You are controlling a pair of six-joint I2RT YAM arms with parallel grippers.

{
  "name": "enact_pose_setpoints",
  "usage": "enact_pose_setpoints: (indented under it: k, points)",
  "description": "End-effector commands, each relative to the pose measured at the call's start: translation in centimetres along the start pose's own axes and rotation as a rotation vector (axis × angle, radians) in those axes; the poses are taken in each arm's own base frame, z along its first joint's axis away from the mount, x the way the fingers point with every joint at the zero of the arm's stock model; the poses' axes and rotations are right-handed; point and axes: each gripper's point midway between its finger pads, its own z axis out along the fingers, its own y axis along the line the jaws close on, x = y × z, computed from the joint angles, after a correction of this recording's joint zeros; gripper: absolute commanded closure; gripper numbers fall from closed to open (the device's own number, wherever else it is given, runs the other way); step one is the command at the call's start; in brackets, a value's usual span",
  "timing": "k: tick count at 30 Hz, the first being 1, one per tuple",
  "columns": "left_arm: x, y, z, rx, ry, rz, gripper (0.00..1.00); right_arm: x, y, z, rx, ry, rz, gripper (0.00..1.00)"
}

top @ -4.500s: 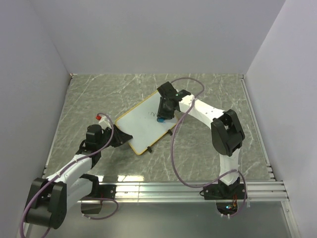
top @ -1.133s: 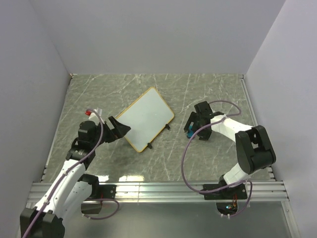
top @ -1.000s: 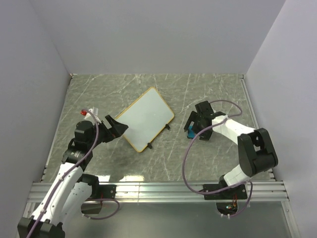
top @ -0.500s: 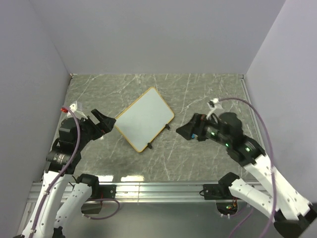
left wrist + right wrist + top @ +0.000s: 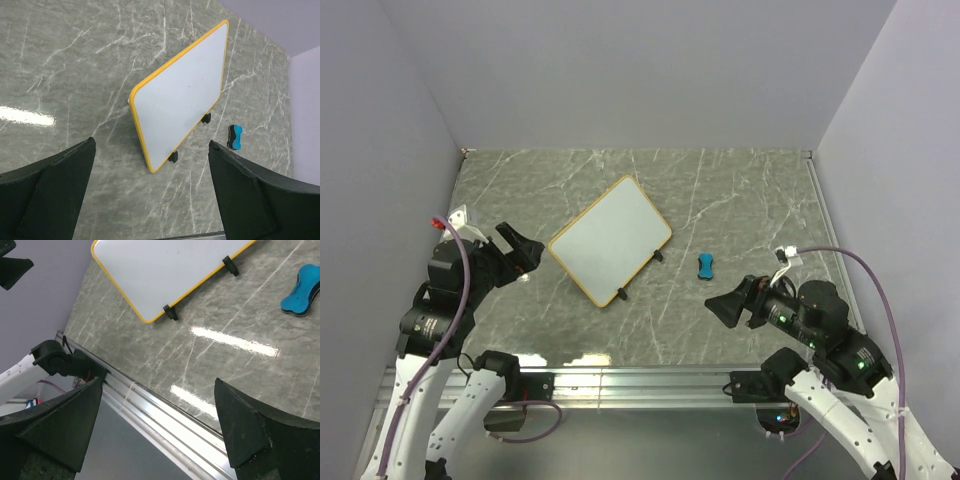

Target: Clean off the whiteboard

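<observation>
L claw (image 5: 523, 254): fingers spread wide, nothing btwn them, hanging above the counter (image 5: 740, 200) just left of the whiteboard (image 5: 610, 240), not touching it. R claw (image 5: 728, 306): also spread and empty, up off the counter at near right, well apart from the board. My R wrist cam shows only bare marble btwn my fingers.

Btwn my R claw and the board lies the blue eraser (image 5: 706, 266), loose on the counter. It's near the board's right side but apart from it.

Whiteboard sits abt mid-counter, a bit left of centre, white face turned up.

Progress, as I judge it: the face reads clean in the top and both wrist views. No scribble I can make out, maybe a tiny speck in the L wrist view, too small to call. With the eraser lying free and neither claw holding anything, I'd say the wiping is done. Nothing obvious is left, except a closer check of that speck.

Orientation: long axis runs diagonal, near-left to far-right. One short end faces far-right, the other near-left. The two black feet (image 5: 620, 296) sit on the near-right long edge. Whether the board lies dead flat or slightly propped, I can't tell.
</observation>
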Motion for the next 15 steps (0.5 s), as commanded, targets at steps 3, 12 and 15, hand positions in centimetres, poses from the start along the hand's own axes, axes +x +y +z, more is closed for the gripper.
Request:
enact_pose_setpoints:
  k: [3, 12, 15]
  points:
    - [-1.4, -0.6, -0.4, 0.009, -0.04, 0.017, 0.01, -0.9, 0.8, -1.5, -0.033, -0.052, -0.046, 0.0]
    - [-2.6, -0.9, 0.2, 0.021, -0.104, 0.016, 0.01, -2.6, 2.5, -1.9, -0.068, -0.071, -0.078, 0.0]
    - [-3.6, -1.3, 0.9, 0.033, -0.143, 0.035, 0.01, -3.9, 2.9, -2.0, -0.067, -0.116, -0.083, 0.0]
